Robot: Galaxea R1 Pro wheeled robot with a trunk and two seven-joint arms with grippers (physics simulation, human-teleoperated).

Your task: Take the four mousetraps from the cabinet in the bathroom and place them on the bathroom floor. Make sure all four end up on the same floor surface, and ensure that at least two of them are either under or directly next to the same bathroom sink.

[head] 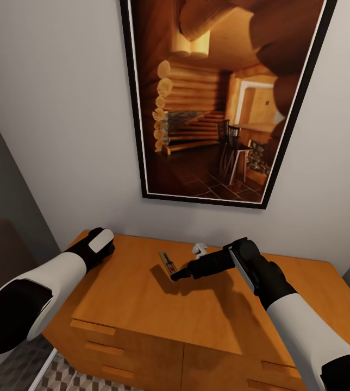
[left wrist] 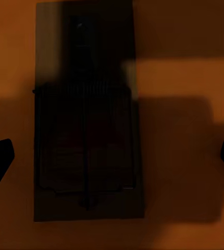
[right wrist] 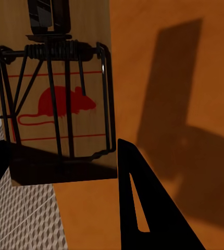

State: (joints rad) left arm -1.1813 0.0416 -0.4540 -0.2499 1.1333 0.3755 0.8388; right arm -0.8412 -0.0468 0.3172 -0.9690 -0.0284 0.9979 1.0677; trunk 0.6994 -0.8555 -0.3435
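Over the cabinet [head: 142, 304], the right gripper [head: 176, 276] pinches a mousetrap [right wrist: 60, 94], held above the orange top. The left gripper [head: 101, 241], jaws spread, hovers over another trap [left wrist: 86, 130] lying flat in shadow. Behind hangs a framed picture [head: 218, 98].

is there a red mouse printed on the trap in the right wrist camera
Yes, the mousetrap carries a red mouse outline under its black wire parts, seen close against the orange cabinet top.
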